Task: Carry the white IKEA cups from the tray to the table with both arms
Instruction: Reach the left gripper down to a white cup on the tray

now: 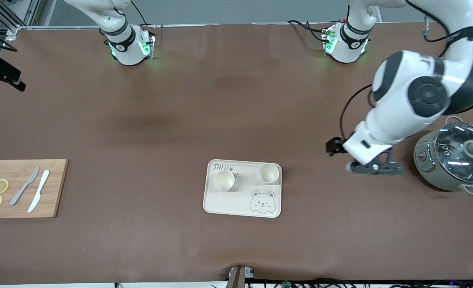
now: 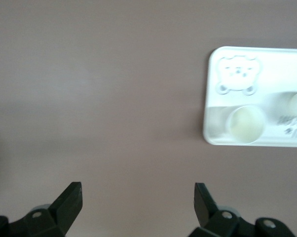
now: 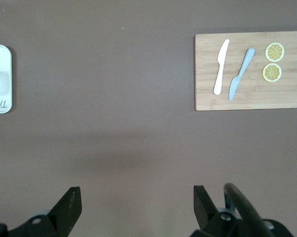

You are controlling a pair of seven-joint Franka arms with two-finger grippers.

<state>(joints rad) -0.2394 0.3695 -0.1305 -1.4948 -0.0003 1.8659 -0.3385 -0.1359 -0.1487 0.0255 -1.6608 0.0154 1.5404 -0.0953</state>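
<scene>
On the brown table (image 1: 140, 248), near its middle, a cream rectangular tray with a bear drawing (image 1: 224, 204) carries two small cream-white round cups (image 1: 224, 180) (image 1: 268, 173), upright along the tray's edge farthest from the front camera. A bamboo cutting board (image 1: 56, 188) at the right arm's end holds two lemon slices (image 1: 0, 186) and two knives (image 1: 38, 191). A lidded grey-green pot (image 1: 452, 156) stands at the left arm's end. The left gripper (image 1: 374, 167), jaws wide and empty, hovers between tray and pot. The right gripper (image 3: 137, 207), wide and empty, hangs over bare table.
</scene>
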